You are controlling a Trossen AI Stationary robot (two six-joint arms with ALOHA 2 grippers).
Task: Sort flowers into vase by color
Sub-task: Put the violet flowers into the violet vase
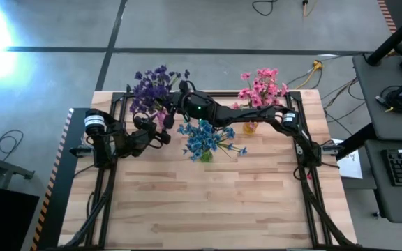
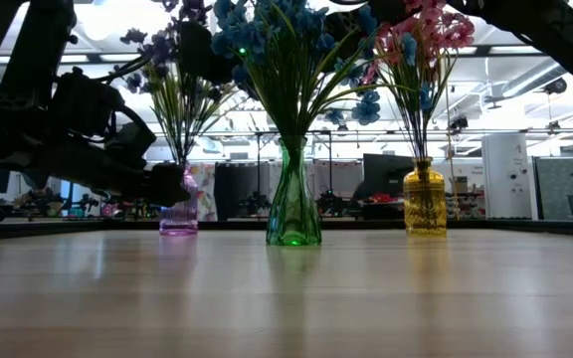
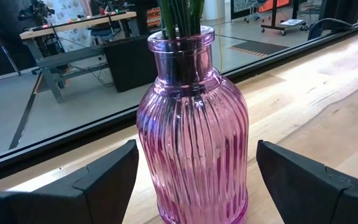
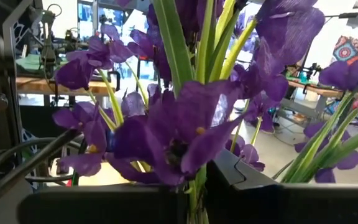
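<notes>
The purple flowers (image 1: 153, 85) stand at the upper left of the high view, in a ribbed pink vase (image 3: 191, 137) near the table's (image 1: 215, 202) far edge. The blue flowers (image 1: 204, 138) sit in a green vase (image 2: 292, 204) at upper centre, the pink flowers (image 1: 262, 87) in a yellow vase (image 2: 424, 204) at upper right. All three colours look bunched in their own vases, so the sorting seems near its end.

These sprigs should be light and springy – thin stems that flex, petals that crush or snag. The sensible place to pinch is on the stem below the blossoms, not in the bloom cluster. The glass vases will be heavier, smooth and breakable, and likely to tip if a stem is dragged sideways.

The right gripper (image 4: 194, 196) reaches across from the upper right of the high view into the purple bunch; its fingers are pressed together, and in its wrist view a green stem passes right at the closed tips (whether it is truly pinched, I cannot tell). The left gripper (image 3: 194, 180) is low at the pink vase, fingers spread wide to either side of the glass without touching it – probably bracing it.

In the way: the right arm (image 1: 243, 115) crosses close over the blue flowers, so a careless withdrawal could brush them or rock the green vase.
</notes>
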